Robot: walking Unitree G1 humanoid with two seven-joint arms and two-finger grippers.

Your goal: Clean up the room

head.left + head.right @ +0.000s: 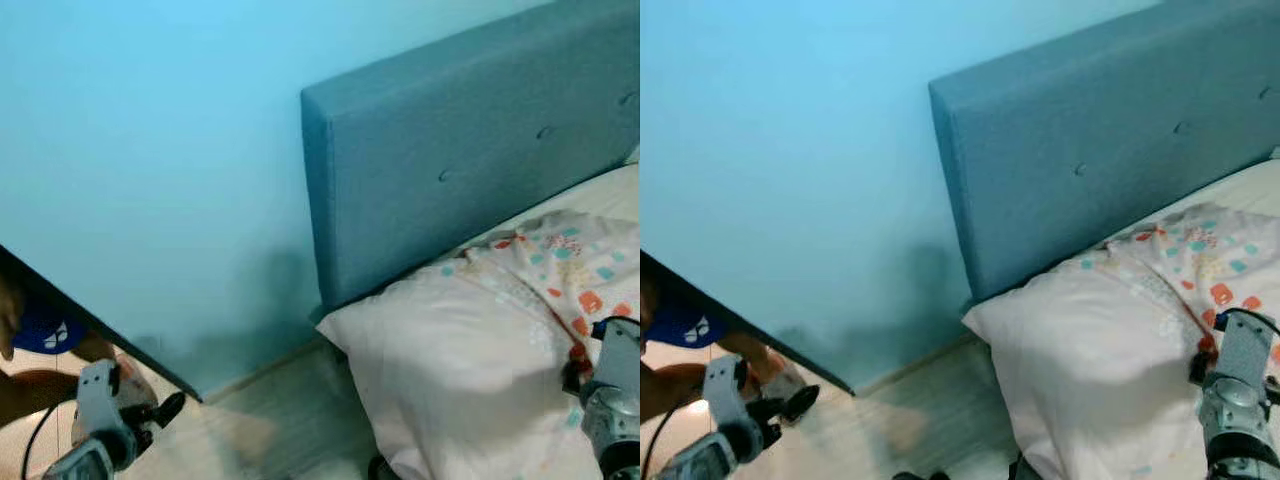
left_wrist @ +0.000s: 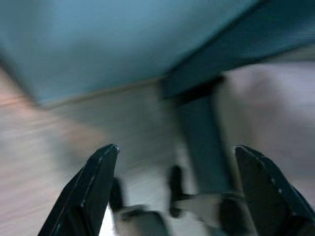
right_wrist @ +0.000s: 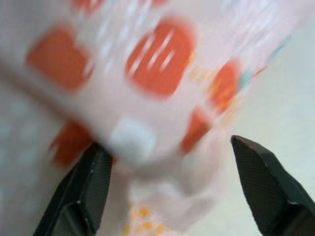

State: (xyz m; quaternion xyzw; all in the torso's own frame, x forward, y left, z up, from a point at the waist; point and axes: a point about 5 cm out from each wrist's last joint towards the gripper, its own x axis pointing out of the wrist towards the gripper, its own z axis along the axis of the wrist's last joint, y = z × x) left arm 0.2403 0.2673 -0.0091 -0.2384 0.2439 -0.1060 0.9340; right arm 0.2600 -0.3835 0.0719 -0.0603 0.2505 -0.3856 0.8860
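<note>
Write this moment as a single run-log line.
right gripper: open, at patterned pillow | left gripper: open, idle above floor | pillow: on bed

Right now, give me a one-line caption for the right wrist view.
Right gripper, fingers open, poised close over the blurred orange-patterned fabric on the bed.

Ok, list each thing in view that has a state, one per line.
left pincer: open, nothing held, high above the floor.
right pincer: open, just above the patterned pillow.
pillow: lying on the bed against the headboard.
</note>
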